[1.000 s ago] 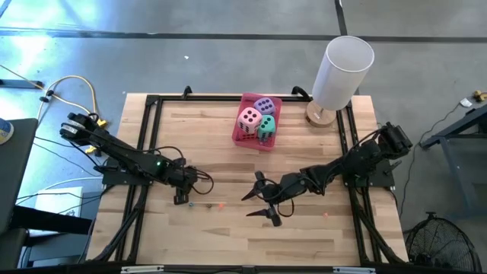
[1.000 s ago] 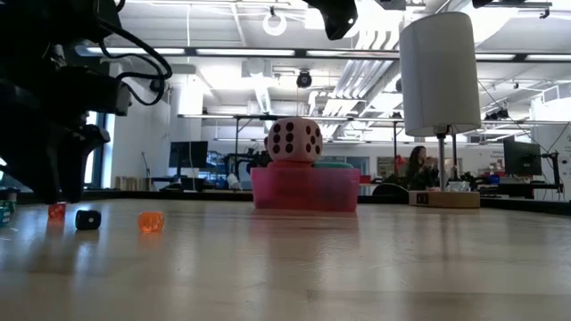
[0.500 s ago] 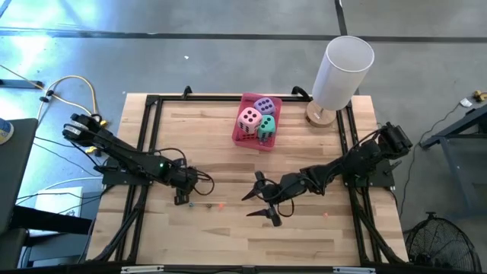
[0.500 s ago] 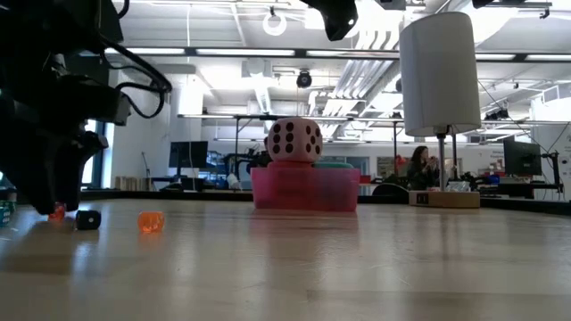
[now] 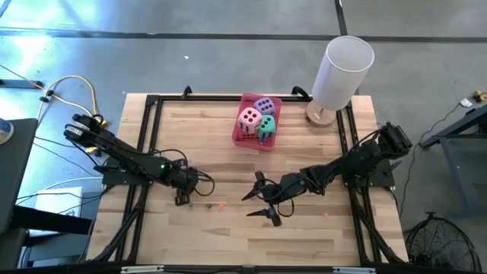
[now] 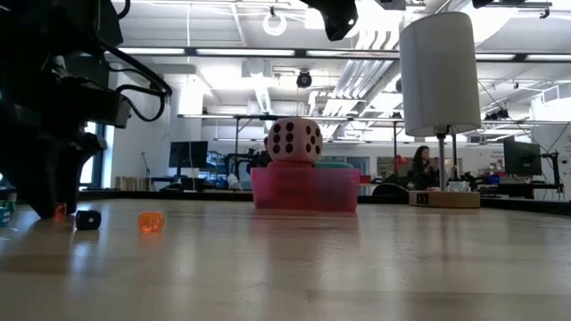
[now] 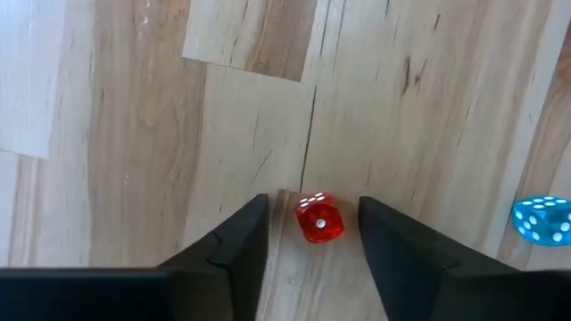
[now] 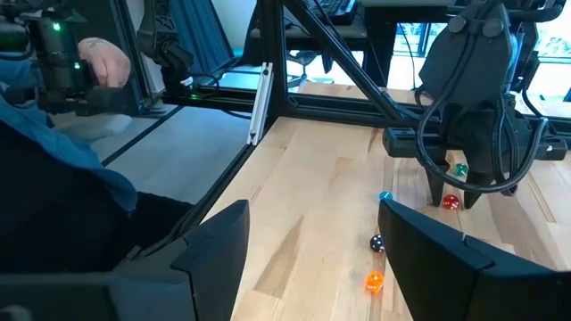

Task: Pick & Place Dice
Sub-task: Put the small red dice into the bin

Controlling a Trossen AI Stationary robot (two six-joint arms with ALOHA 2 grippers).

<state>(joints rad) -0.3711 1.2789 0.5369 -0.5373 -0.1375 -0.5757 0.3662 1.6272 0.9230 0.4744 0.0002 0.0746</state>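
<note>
The pink die, purple die and teal die sit in the pink tray at the table's far middle. The pink die tops the tray in the low view. No red die of that size shows. My left gripper is open, low at the table's left near part. In the left wrist view its fingers stand on either side of a tiny red cube with white pips, with gaps on both sides. My right gripper is open above the table's near middle.
More tiny cubes lie near the left gripper: blue, black, orange. A lamp with a white shade stands at the far right. Black rails run along the table's edges. A person's hand shows beyond the table.
My left gripper has come down to the table over the tiny red cube, which now sits between its open fingers. The cube has not moved. The right arm has kept still.
</note>
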